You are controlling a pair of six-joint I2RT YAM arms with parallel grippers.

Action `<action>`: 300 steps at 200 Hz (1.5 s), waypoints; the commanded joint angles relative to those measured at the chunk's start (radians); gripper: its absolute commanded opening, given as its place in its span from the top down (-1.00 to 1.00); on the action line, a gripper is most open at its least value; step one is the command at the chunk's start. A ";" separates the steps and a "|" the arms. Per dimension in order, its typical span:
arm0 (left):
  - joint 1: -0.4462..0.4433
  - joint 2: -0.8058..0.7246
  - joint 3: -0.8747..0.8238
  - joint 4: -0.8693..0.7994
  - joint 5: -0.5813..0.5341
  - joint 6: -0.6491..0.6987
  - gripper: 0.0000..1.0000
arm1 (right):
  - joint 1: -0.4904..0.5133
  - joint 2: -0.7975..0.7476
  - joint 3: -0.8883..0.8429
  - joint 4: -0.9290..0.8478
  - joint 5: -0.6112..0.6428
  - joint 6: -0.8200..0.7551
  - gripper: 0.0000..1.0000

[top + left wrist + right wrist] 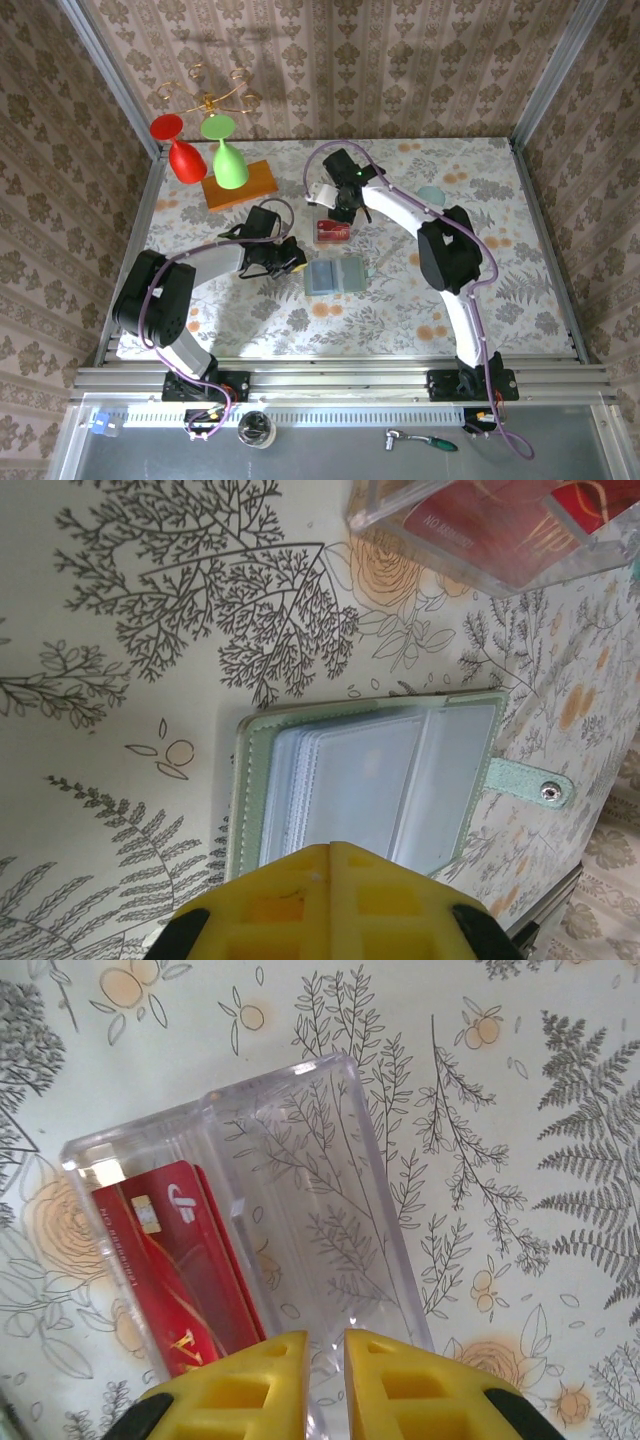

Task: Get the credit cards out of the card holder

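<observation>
The card holder [335, 275] lies open on the flowered table, its clear pockets [370, 780] pale and its snap tab [530, 785] sticking out to the right. My left gripper [332, 848] is shut with nothing between its fingers, its tip over the holder's near edge [292, 258]. Red credit cards [180, 1260] lie stacked in the near half of an open clear plastic case [330, 1160], just beyond the holder [333, 232]. My right gripper [326, 1345] hovers over this case [480, 530] with its jaws a narrow gap apart, and I see nothing gripped in them.
An orange wooden block [240, 185] at the back left stands by a red goblet [180, 150] and a green goblet [226, 155], with a gold rack [208, 98] behind. A teal cup [430, 193] sits at the back right. Patterned walls close in three sides.
</observation>
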 commanded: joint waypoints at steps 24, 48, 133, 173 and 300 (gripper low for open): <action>-0.009 0.011 0.020 -0.012 0.018 0.013 0.91 | 0.005 -0.143 -0.102 0.066 -0.017 0.120 0.61; -0.009 0.036 0.026 -0.023 0.034 0.025 0.91 | 0.010 -0.200 -0.180 0.101 -0.042 0.198 0.61; -0.020 0.065 0.029 -0.080 0.005 0.076 0.92 | 0.047 -0.345 -0.399 0.218 -0.109 0.644 0.60; -0.022 0.056 0.005 -0.073 -0.019 0.073 0.93 | 0.072 -0.383 -0.505 0.310 -0.232 0.918 0.59; -0.033 0.094 -0.022 -0.018 -0.009 0.053 0.93 | 0.077 -0.396 -0.749 0.505 -0.452 1.453 0.56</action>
